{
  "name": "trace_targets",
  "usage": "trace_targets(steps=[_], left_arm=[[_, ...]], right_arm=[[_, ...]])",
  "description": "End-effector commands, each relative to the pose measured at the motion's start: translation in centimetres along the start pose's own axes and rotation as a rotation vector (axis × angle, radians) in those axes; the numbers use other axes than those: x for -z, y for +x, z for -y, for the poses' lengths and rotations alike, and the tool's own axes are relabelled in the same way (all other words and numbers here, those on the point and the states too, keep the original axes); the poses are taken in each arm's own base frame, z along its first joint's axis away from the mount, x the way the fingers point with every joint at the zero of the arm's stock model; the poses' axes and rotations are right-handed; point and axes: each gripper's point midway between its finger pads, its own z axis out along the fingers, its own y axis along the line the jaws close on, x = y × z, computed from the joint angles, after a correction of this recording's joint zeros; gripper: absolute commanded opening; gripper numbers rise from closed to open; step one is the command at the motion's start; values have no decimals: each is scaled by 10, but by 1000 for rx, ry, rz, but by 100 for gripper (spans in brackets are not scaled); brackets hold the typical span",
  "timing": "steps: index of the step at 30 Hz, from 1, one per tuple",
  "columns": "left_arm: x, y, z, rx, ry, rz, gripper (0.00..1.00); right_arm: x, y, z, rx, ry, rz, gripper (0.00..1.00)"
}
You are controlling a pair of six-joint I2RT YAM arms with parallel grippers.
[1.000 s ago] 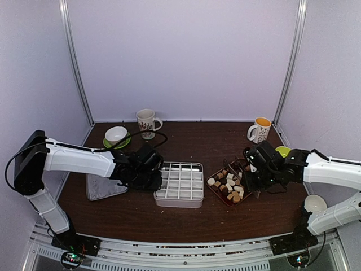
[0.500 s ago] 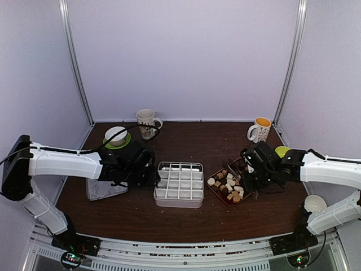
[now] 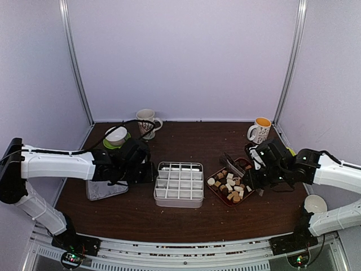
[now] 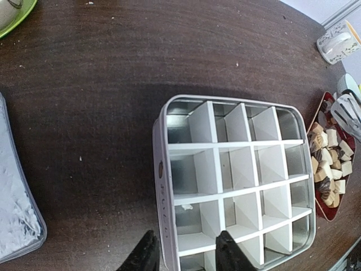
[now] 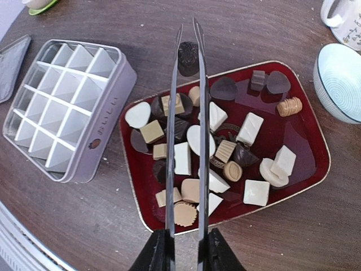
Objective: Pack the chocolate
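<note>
1. The left arm is lying stretched out low from the left side of the surface (image 3: 186,138), its wrist turned down at the divided tin (image 3: 179,165).
2. The left end effector (image 4: 186,257) is standing open. Both of its fingers (image 4: 148,254) are in the air just left of the tin.
3. The right arm is coming in from the right side, elbow bent, wrist pitched down over the red tray (image 5: 316,169).
4. The right end effector (image 5: 183,254) is clamping shut on the long metal tongs (image 5: 173,147), which are pointing straight away from it.
5. The tongs' tips are pinching a dark chocolate piece (image 5: 188,58) at the tray's far rim, well ahead of the fingers and right of the tin.
6. The other chocolates (image 5: 225,141), brown, tan and white, are lying loose in the red tray beneath the blades. The tray is sitting just right of the tin.
</note>
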Motion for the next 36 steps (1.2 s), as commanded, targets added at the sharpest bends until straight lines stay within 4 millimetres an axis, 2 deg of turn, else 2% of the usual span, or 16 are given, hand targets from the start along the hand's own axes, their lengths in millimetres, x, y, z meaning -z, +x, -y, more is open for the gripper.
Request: trace_targets(steps=[1, 7, 14, 16, 19, 21, 30, 33, 36], left_arm=[[6, -16, 7, -7, 38, 66, 37], [9, -17, 1, 35, 59, 90, 37], [16, -17, -9, 57, 64, 113, 38], [18, -17, -11, 58, 62, 117, 39], [20, -17, -14, 62, 60, 121, 51], [21, -18, -15, 63, 58, 125, 55], [23, -18, -19, 61, 47, 131, 57], [24, -19, -21, 63, 41, 136, 67], [25, -19, -21, 62, 39, 138, 72]], right_arm=[[22, -17, -26, 38, -170, 81, 23], [32, -23, -61, 80, -345, 116, 23], [20, -23, -77, 142, -344, 74, 23], [15, -24, -79, 150, -331, 67, 23], [9, -27, -83, 161, -323, 65, 23], [5, -29, -83, 162, -311, 63, 23], [-4, -32, -82, 177, -274, 63, 28], [-7, -31, -78, 179, -249, 57, 29], [-9, -31, -77, 178, -241, 55, 33]])
